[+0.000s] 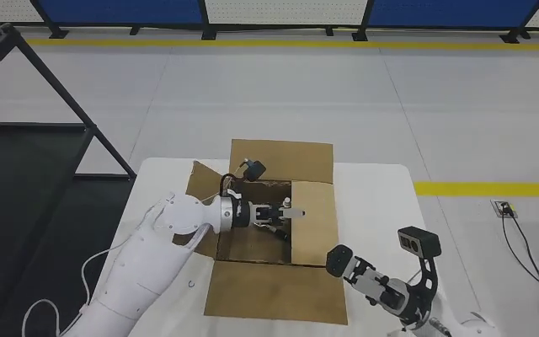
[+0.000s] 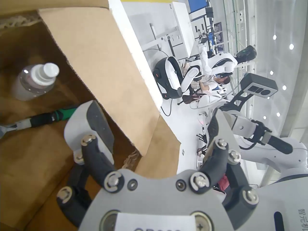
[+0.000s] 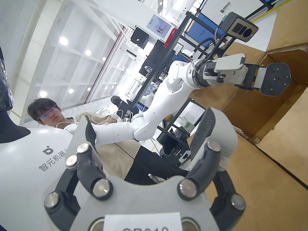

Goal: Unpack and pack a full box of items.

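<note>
Your left pincer (image 2: 154, 114) hangs over the open box (image 1: 282, 160), jaws apart and holding nothing; I judge it spread around the right flap to open that flap outward; the bottle (image 2: 36, 82) sits ahead of its fingertips, deeper in the box, with a green-handled tool (image 2: 48, 117) lying between them. All flaps but the right one fold outward, likely to free the opening. Your right pincer (image 3: 148, 121), also apart and holding nothing, sits outside the box beside a flap, probably to leave room. The box rests on a white table (image 1: 370, 194); beyond is grey floor (image 1: 253, 93) with a yellow line (image 1: 472, 188).
</note>
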Controlling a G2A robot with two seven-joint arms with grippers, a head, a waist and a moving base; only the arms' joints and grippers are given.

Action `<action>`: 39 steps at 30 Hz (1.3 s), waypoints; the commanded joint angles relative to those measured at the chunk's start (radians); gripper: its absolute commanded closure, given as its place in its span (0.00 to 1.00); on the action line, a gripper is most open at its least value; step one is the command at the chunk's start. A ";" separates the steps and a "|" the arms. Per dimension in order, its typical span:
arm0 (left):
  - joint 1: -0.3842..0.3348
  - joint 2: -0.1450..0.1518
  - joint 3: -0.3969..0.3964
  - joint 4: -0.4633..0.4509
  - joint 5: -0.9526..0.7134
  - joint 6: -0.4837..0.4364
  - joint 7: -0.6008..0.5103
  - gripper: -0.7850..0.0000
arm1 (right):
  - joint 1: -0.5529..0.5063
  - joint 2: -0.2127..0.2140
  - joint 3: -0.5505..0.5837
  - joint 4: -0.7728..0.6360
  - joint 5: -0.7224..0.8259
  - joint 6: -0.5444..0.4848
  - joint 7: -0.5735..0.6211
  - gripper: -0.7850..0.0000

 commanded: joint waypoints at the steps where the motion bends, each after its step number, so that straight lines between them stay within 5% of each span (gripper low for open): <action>1: 0.003 -0.002 0.004 0.010 -0.005 0.004 -0.002 0.00 | 0.003 0.002 -0.004 0.002 -0.003 0.002 -0.001 0.00; 17: -0.053 -0.069 0.090 0.164 -0.083 -0.111 0.069 0.00 | -0.046 0.016 0.019 -0.019 -0.011 -0.003 -0.032 0.00; 27: -0.080 -0.080 0.065 0.091 -0.098 -0.113 0.095 0.00 | -0.032 0.024 0.017 -0.006 -0.002 -0.009 -0.034 0.00; 39: -0.155 -0.150 0.158 0.100 -0.122 -0.100 0.193 0.00 | -0.019 0.038 0.085 0.025 0.007 -0.001 -0.058 0.00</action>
